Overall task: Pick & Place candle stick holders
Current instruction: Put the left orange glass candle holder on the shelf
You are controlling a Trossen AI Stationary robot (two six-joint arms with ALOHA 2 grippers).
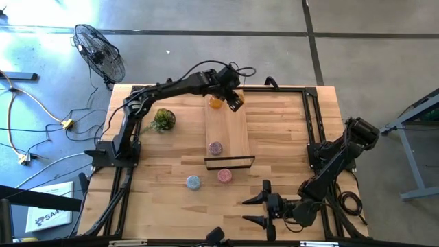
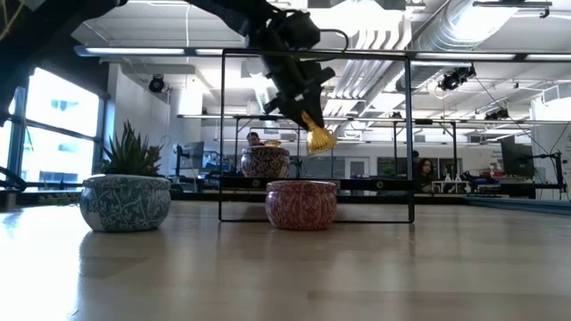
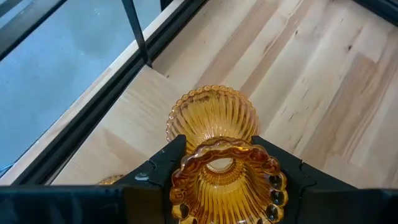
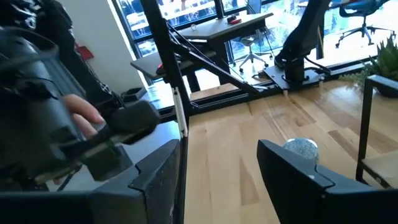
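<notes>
My left gripper (image 1: 235, 101) is shut on an amber ribbed glass holder (image 2: 319, 138), lifted over the far end of a wooden board (image 1: 230, 137). A second amber holder (image 1: 217, 103) stands on the board's far end beside it. One pink holder (image 1: 215, 148) rests on the board. Another pink holder (image 1: 224, 175) and a light-blue one (image 1: 193, 182) rest on the table near the board's near end. My right gripper (image 1: 264, 204) is open and empty near the table's near edge. My left gripper pinches the amber holder between its two fingers (image 3: 163, 163) just below its scalloped rim (image 3: 227, 163). The fingers come from above, slanting down. The ribbed bulb (image 3: 211, 115) reaches out past the fingertips. The holder hangs tilted, clear of the board.
A green potted plant (image 1: 163, 120) stands left of the board. A thin black frame (image 1: 230, 163) stands upright at the board's near end. Black rails (image 1: 312, 123) run along the table's sides. In the right wrist view the light-blue holder (image 4: 301, 148) lies ahead of the open fingers.
</notes>
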